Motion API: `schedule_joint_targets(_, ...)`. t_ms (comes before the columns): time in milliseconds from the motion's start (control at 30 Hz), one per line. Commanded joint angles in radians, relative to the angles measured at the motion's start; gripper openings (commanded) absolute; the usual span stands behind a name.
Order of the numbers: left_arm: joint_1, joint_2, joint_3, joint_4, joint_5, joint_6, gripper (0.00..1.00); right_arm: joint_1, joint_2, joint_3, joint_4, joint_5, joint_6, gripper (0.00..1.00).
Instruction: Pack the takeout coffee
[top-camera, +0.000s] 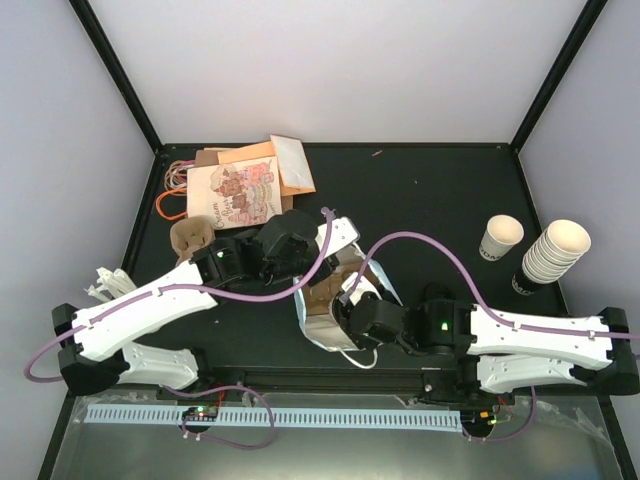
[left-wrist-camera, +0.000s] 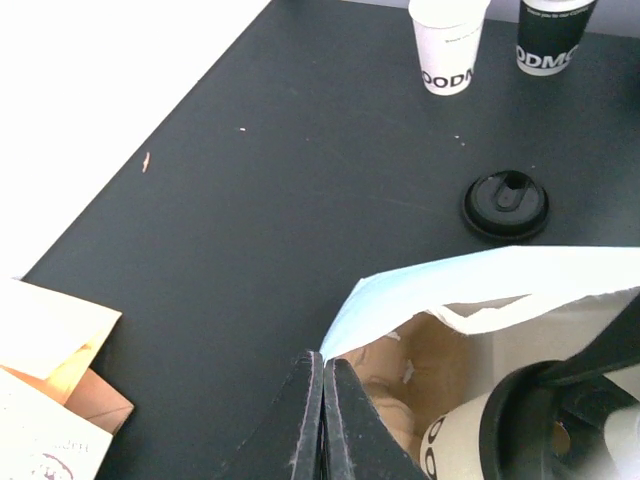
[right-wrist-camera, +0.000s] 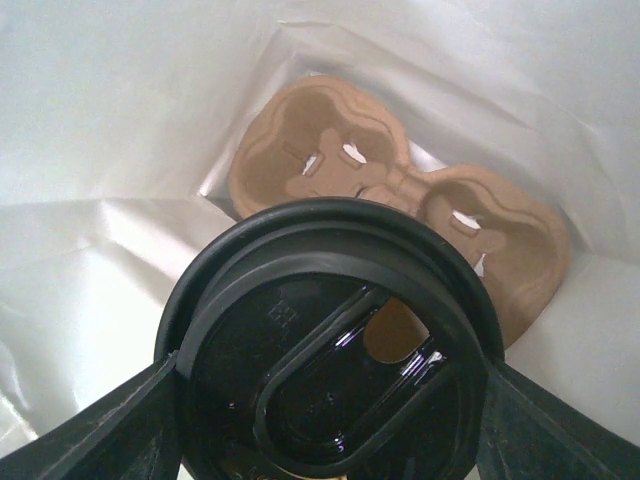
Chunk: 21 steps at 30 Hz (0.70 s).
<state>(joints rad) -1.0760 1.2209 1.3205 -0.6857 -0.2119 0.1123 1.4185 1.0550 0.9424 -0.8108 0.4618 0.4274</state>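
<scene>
From above we see the left gripper (top-camera: 342, 243) reaching to the middle of the black table (top-camera: 440, 200), closed at the far rim of the white bag (top-camera: 318, 335), which sits near the front edge between the two arms. The right gripper (top-camera: 352, 308) comes in from the right and dips into the bag's mouth, and from here we cannot make out what it holds. Far left lies a printed paper bag (top-camera: 238, 195). At the right stand a single cream cup (top-camera: 501, 238) and, just beside it, a stack of cups (top-camera: 553, 250). In the left wrist view the fingers are pressed flat together and the bag's pale rim rises straight from their tips, so we take it as pinched there. Inside the open bag, on the right, we see the takeout coffee (left-wrist-camera: 470, 440), cream wall and black lid, with a dark finger of the other arm against it and a brown pulp carrier (left-wrist-camera: 420, 365) behind it. A loose black lid (left-wrist-camera: 505, 205) lies on the table beyond the bag. In the right wrist view the coffee's lid fills the near half, clamped on both sides by the right fingers (right-wrist-camera: 100, 430). It hangs tilted above the carrier, which lies on the bag's floor with both wells bare.
</scene>
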Motion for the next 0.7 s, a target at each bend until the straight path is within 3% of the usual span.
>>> schedule_joint_targets(0, 0.001, 0.042, 0.085, 0.081, -0.114, 0.076, 0.02, 0.011, 0.021, -0.014, -0.019, 0.058, 0.08, 0.6)
schedule_joint_targets(200, 0.0, 0.054, 0.115, 0.102, -0.186, 0.172, 0.02, -0.026, 0.055, 0.002, 0.025, 0.108, 0.069, 0.61)
schedule_joint_targets(333, -0.001, 0.024, 0.058, 0.12, -0.135, 0.174, 0.01, -0.083, 0.056, -0.009, 0.05, 0.108, 0.094, 0.61)
schedule_joint_targets(667, -0.029, -0.03, -0.105, 0.169, -0.021, 0.019, 0.02, -0.083, 0.042, -0.18, 0.193, 0.046, 0.123, 0.59)
